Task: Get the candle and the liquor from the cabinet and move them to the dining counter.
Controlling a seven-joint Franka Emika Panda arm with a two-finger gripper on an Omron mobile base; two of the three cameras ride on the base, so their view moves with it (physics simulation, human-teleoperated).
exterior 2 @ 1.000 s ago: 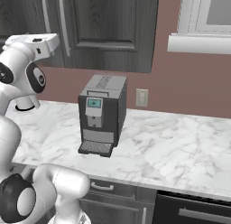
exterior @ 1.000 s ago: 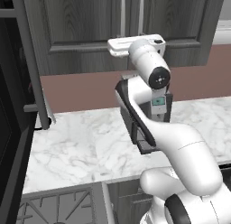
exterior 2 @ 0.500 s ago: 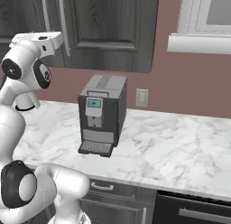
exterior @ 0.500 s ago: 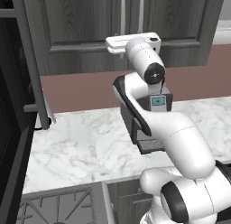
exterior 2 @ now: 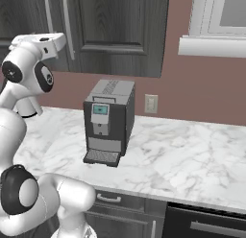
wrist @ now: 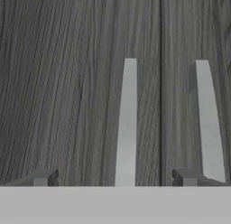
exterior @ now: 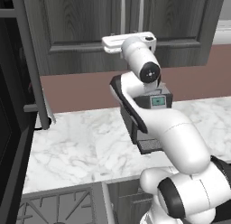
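Hand point(wrist: 113, 178) spread wide, we face the shut cabinet point(wrist: 67, 83) — we should centre the left handle point(wrist: 127, 123) between our fingers before closing.

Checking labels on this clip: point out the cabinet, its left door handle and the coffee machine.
cabinet point(exterior: 76, 24), left base view, left door panel.
left handle point(wrist: 127, 123), hand view, middle of the bar.
coffee machine point(exterior 2: 108, 122), right base view, front face.
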